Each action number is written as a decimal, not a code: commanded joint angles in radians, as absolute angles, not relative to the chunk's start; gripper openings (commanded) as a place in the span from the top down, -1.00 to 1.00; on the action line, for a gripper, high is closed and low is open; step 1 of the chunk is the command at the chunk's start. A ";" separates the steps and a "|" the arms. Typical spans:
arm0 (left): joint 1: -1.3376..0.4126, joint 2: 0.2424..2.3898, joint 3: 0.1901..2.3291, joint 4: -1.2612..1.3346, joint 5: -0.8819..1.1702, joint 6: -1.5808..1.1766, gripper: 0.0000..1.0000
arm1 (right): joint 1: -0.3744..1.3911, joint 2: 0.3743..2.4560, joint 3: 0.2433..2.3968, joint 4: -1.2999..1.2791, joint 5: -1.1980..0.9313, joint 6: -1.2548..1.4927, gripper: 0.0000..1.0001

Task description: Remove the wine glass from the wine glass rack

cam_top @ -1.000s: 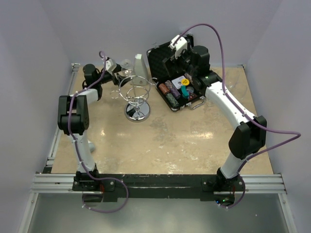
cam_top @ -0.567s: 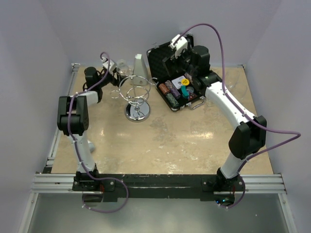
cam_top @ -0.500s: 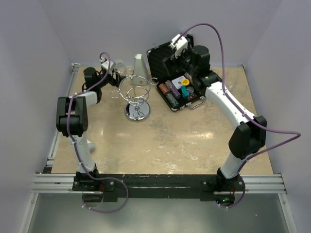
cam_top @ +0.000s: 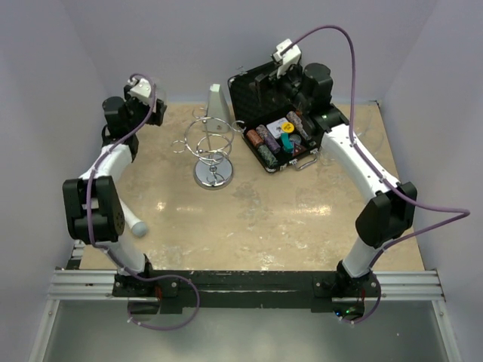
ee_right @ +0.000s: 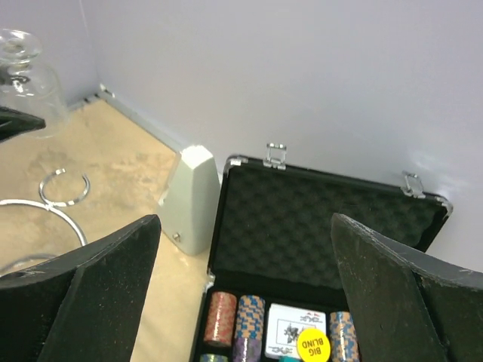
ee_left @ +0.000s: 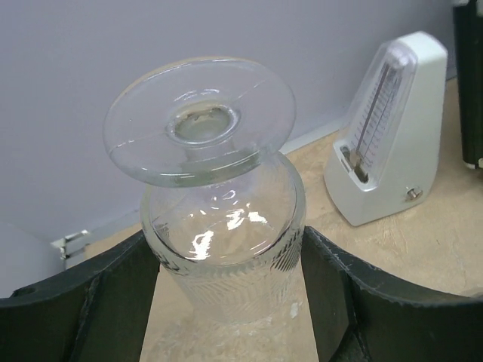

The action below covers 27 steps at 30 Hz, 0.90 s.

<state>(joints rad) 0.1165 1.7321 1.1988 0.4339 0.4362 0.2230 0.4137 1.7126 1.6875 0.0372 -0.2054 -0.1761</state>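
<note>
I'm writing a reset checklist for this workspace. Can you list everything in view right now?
wine glass: one, clear, held upside down in the air near the far-left corner
wine glass rack: one, chrome, standing on the table left of centre
metronome: one, white, by the back wall behind the rack
poker chip case: one, black, open, right of the metronome
poker chips: several stacks, mixed colours, in the case
Big Blind button: one, yellow, in the case
table: one, beige
left gripper: one, black fingers, shut on the wine glass
right gripper: one, black fingers, open above the case
</note>
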 commanded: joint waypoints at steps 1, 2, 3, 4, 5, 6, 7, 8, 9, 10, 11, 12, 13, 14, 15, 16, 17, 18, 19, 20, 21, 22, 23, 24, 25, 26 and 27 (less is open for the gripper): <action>0.112 1.543 1.216 0.419 0.381 0.290 1.00 | 0.410 1.635 1.723 0.132 -0.224 -0.075 -0.97; 0.112 1.514 1.216 0.405 0.368 0.293 1.00 | 0.410 1.628 1.712 0.138 -0.227 -0.060 -0.96; 0.112 1.490 1.216 0.391 0.358 0.293 1.00 | 0.410 1.617 1.701 0.143 -0.232 -0.051 -0.97; 0.112 1.462 1.218 0.377 0.345 0.291 1.00 | 0.410 1.606 1.691 0.141 -0.241 -0.048 -0.97; 0.112 1.438 1.216 0.367 0.335 0.284 1.00 | 0.410 1.595 1.683 0.138 -0.244 -0.048 -0.97; 0.112 1.413 1.216 0.354 0.322 0.269 1.00 | 0.410 1.585 1.671 0.135 -0.248 -0.048 -0.97; 0.112 1.392 1.216 0.348 0.315 0.250 1.00 | 0.410 1.569 1.660 0.135 -0.250 -0.046 -0.97; 0.112 1.369 1.219 0.341 0.311 0.224 1.00 | 0.410 1.556 1.652 0.135 -0.255 -0.048 -0.97; 0.112 1.346 1.224 0.334 0.316 0.194 1.00 | 0.410 1.545 1.646 0.135 -0.259 -0.052 -0.97; 0.112 1.330 1.227 0.327 0.327 0.154 1.00 | 0.410 1.536 1.638 0.135 -0.271 -0.058 -0.97; 0.112 1.315 1.235 0.315 0.336 0.106 1.00 | 0.410 1.526 1.637 0.130 -0.291 -0.069 -0.97; 0.112 1.304 1.247 0.301 0.357 0.059 1.00 | 0.411 1.520 1.634 0.127 -0.313 -0.089 -0.97; 0.112 1.295 1.265 0.273 0.385 0.010 1.00 | 0.413 1.511 1.629 0.126 -0.327 -0.107 -0.97; 0.112 1.292 1.287 0.243 0.411 -0.056 1.00 | 0.416 1.503 1.626 0.124 -0.336 -0.127 -0.97; 0.112 1.290 1.314 0.198 0.451 -0.101 1.00 | 0.419 1.496 1.621 0.124 -0.339 -0.153 -0.96; 0.112 1.293 1.347 0.134 0.486 -0.151 1.00 | 0.425 1.491 1.620 0.121 -0.333 -0.179 -0.97; 0.112 1.298 1.368 0.094 0.532 -0.213 1.00 | 0.431 1.488 1.627 0.115 -0.318 -0.205 -0.97; 0.112 1.305 1.394 0.048 0.576 -0.239 1.00 | 0.436 1.488 1.641 0.103 -0.301 -0.230 -0.97; 0.112 1.310 1.416 0.002 0.622 -0.280 1.00 | 0.442 1.488 1.660 0.089 -0.290 -0.245 -0.97; 0.112 1.312 1.434 -0.044 0.667 -0.322 1.00 | 0.446 1.485 1.675 0.078 -0.278 -0.267 -0.97; 0.112 1.315 1.443 -0.072 0.711 -0.368 1.00 | 0.455 1.480 1.687 0.069 -0.269 -0.284 -0.96; 0.112 1.310 1.450 -0.092 0.754 -0.423 1.00 | 0.465 1.474 1.687 0.064 -0.258 -0.310 -0.97; 0.112 1.305 1.445 -0.095 0.806 -0.464 1.00 | 0.480 1.465 1.684 0.058 -0.244 -0.343 -0.96; 0.112 1.296 1.428 -0.089 0.843 -0.510 1.00 | 0.504 1.456 1.680 0.048 -0.235 -0.382 -0.97; 0.112 1.290 1.411 -0.077 0.885 -0.549 1.00 | 0.517 1.448 1.672 0.043 -0.229 -0.409 -0.96; 0.112 1.281 1.385 -0.054 0.925 -0.596 1.00 | 0.538 1.436 1.657 0.035 -0.226 -0.458 -0.96; 0.112 1.266 1.355 -0.017 0.952 -0.648 1.00 | 0.564 1.421 1.631 0.040 -0.221 -0.494 -0.95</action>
